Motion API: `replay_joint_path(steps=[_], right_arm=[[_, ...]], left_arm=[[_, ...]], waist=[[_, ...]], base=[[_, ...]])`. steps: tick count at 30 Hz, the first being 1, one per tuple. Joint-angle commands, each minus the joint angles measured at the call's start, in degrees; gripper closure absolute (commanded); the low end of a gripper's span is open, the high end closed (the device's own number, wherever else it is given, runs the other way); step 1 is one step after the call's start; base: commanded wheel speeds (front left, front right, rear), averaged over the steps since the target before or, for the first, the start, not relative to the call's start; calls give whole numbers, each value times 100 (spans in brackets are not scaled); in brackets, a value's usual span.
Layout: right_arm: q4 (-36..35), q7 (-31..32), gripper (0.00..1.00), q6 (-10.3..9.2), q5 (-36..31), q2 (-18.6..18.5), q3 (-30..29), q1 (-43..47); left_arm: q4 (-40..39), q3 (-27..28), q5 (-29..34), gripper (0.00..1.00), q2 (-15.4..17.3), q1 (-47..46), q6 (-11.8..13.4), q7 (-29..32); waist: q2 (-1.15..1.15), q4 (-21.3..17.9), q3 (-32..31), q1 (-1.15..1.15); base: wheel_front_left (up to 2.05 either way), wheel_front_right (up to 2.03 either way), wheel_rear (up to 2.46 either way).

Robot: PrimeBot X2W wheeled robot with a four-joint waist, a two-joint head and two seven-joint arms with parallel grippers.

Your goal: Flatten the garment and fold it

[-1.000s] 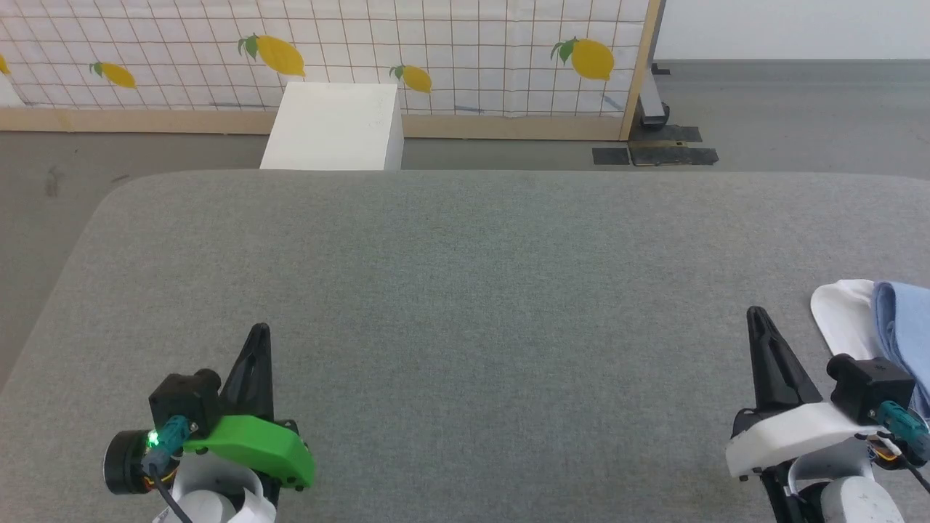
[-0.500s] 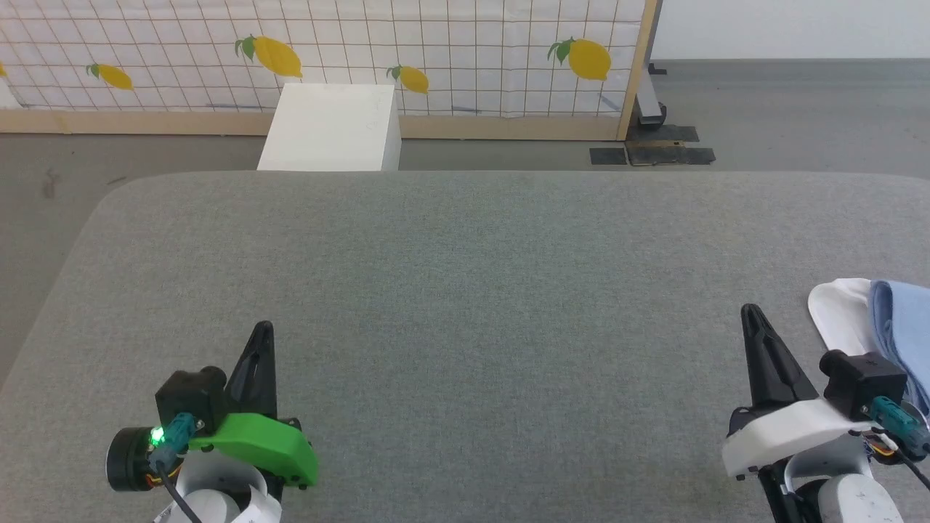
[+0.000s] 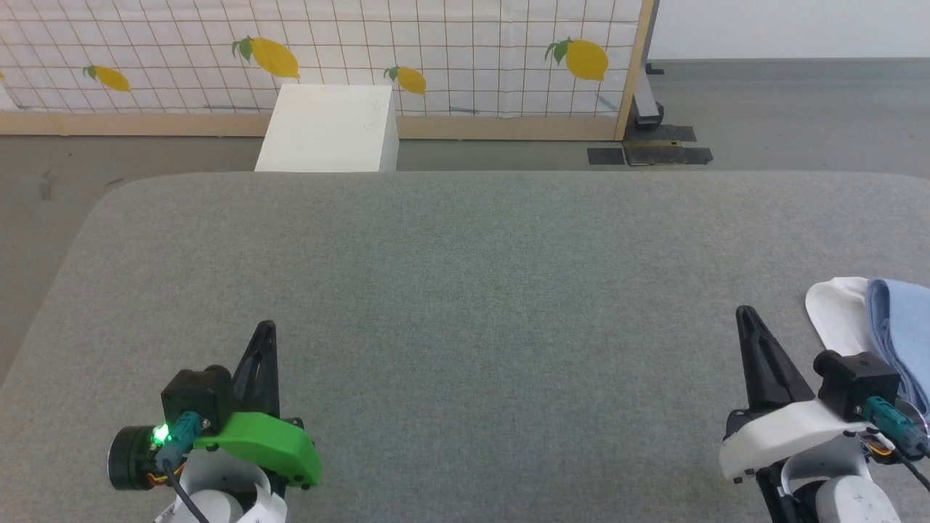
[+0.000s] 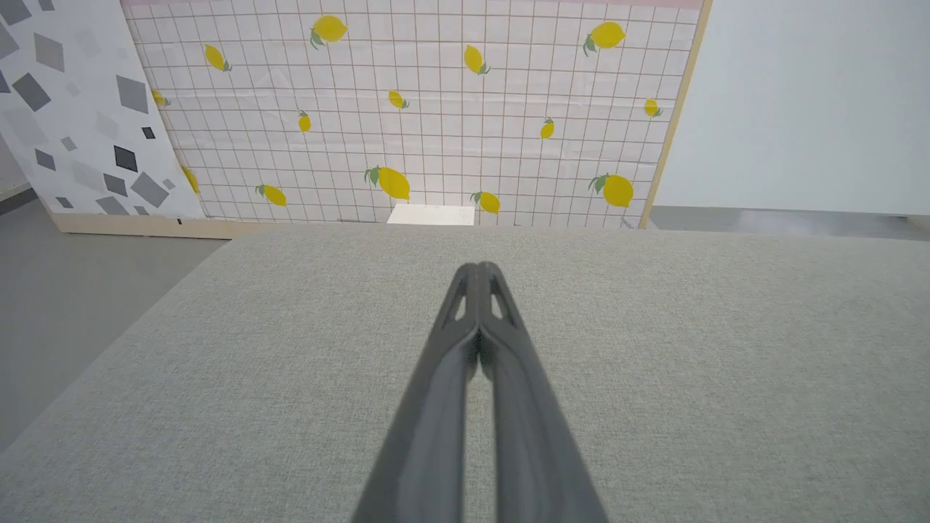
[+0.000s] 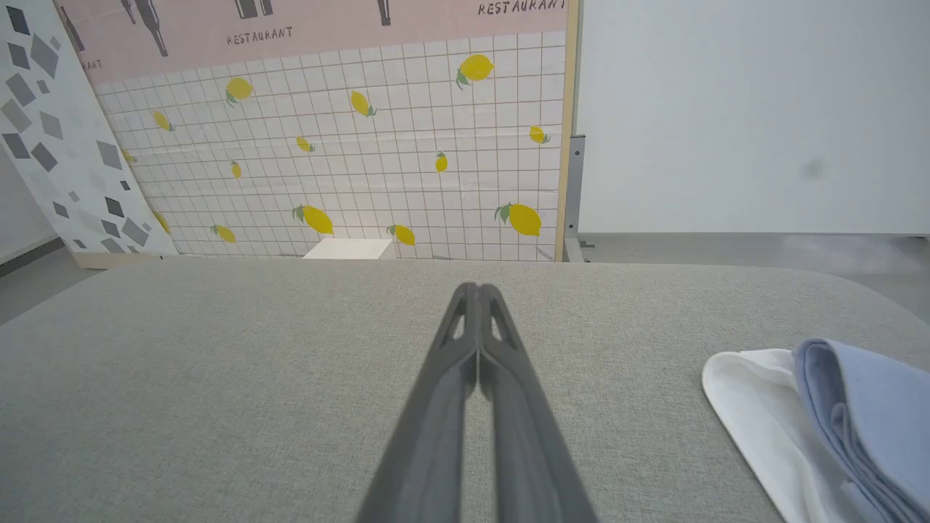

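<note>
Table mostly bare. Garment bunched at its right edge, just beside right gripper, untouched. Right and left gripper: jaws pressed together, empty. Only slight camera drift over the last second, so flattening not started.

Light blue, white-edged garment, grey table, white box, screen — yellow lemons on grid
</note>
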Motion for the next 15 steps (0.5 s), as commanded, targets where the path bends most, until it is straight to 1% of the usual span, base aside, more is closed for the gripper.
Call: replay_joint_path(steps=[1, 15], right_arm=[[-58, 26, 100, -4, -68, 6, 23, 74], [-171, 131, 100, -5, -193, 8, 79, 105]], left_arm=[[-36, 52, 102, 100, -60, 76, -38, 35], [-110, 227, 391, 100, -229, 118, -122, 168]], waist=[[0, -2, 0, 0], [0, -27, -4, 0]], base=[[0, 0, 0], [0, 0, 0]])
